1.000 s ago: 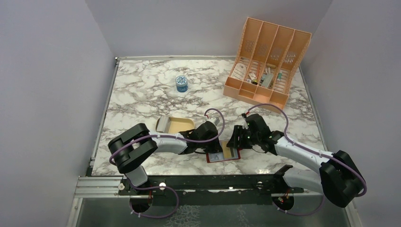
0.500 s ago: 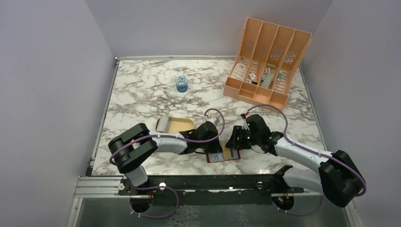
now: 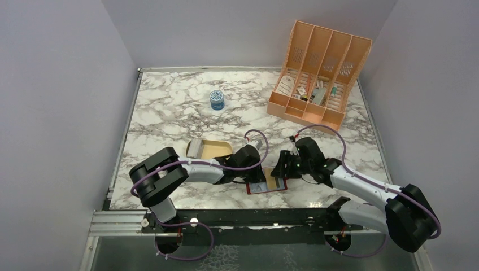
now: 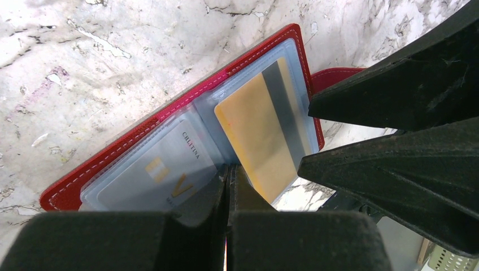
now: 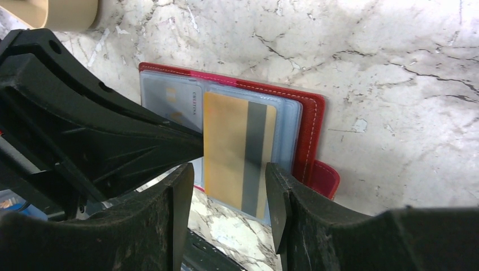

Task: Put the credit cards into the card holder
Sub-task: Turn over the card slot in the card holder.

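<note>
The dark red card holder (image 3: 261, 189) lies open near the table's front edge, pale blue pockets up. A gold card with a grey stripe (image 5: 231, 147) sits in its right pocket; it also shows in the left wrist view (image 4: 260, 130). A pale card with a gold V (image 4: 164, 175) fills the left pocket. My left gripper (image 4: 228, 172) is shut, its tips down at the holder's middle fold. My right gripper (image 5: 229, 195) is open, one finger on either side of the gold card's near end. A greyish stack of cards (image 3: 196, 148) lies in the tan tray (image 3: 217, 149).
A large peach slotted organizer (image 3: 316, 73) stands at the back right. A small round blue tin (image 3: 217, 99) sits at the back middle. The tan tray is just behind my left arm. The table's front rail runs close in front of the holder.
Almost nothing: my right arm has shifted very slightly to the right. The holder, the gold card and my left gripper have stayed where they were.
</note>
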